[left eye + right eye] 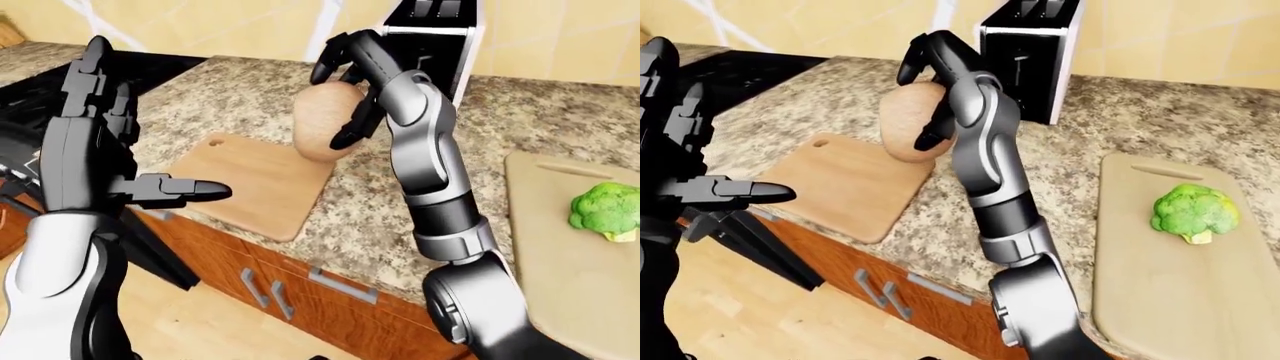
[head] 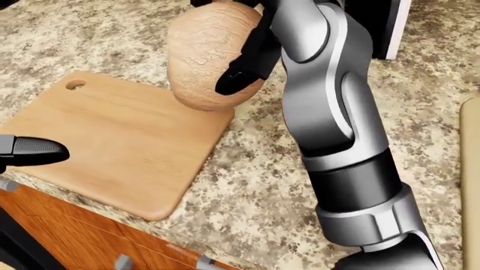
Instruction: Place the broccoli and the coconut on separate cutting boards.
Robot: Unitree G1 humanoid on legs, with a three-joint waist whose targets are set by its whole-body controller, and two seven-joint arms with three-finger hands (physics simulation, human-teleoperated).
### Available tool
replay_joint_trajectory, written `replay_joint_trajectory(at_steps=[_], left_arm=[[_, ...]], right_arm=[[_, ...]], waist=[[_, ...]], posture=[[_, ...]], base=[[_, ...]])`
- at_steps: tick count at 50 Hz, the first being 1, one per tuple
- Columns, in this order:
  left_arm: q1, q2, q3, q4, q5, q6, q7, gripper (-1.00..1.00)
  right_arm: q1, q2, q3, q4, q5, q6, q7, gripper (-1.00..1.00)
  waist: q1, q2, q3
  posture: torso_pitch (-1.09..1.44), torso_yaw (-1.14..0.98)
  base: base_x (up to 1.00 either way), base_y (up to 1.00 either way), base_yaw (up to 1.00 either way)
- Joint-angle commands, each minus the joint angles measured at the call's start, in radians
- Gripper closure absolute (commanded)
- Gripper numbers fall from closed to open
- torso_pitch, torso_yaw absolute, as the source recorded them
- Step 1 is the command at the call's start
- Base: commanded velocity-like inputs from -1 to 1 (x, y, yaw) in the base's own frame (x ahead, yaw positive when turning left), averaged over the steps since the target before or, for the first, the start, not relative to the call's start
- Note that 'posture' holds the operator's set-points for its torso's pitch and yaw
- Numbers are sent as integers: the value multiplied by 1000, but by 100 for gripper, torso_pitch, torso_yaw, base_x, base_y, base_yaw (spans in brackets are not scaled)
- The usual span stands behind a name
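My right hand (image 2: 232, 53) is shut on the brown coconut (image 2: 202, 56) and holds it above the granite counter, over the top right corner of the wooden cutting board (image 2: 105, 140). The coconut also shows in the left-eye view (image 1: 320, 129). The green broccoli (image 1: 1193, 212) lies on a second, paler cutting board (image 1: 1160, 285) at the right of the right-eye view. My left hand (image 1: 95, 161) is open and empty, raised at the left, off the counter's edge, with one finger (image 2: 34, 151) over the wooden board's lower left.
A black and white toaster (image 1: 1028, 52) stands on the counter above the coconut. A black stove (image 1: 40, 90) lies at the far left. Wooden cabinet drawers with metal handles (image 1: 340, 285) run below the counter edge.
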Motion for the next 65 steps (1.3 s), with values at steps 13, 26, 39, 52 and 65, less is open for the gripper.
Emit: replay_joint_trajectory(at_steps=[13,26,39,52,65], left_arm=[[-12,12,15,-25,4,-33,4,-100],[-3,8,15,-31,7,-34,2,-100],[-6,9,17,-29,7,-33,0,-100],[-6,8,14,-30,12,-30,1,-100],[-2,6,13,-22,16,-41,-1,-100]], right_arm=[[-59,13,1,5,18,-55,-67,55],[-72,26,4,32,29,-64,-84,57],[-74,30,6,54,35,-76,-96,58],[-55,36,11,47,34,-79,-95,58],[-30,41,13,23,29,-73,-79,44]], waist=[[51,6,-28],[97,13,-27],[143,18,-26],[182,19,-26],[195,18,-26]], posture=[[0,66],[0,72],[0,79],[0,82],[0,82]], base=[[0,0,0],[0,0,0],[0,0,0],[0,0,0],[0,0,0]])
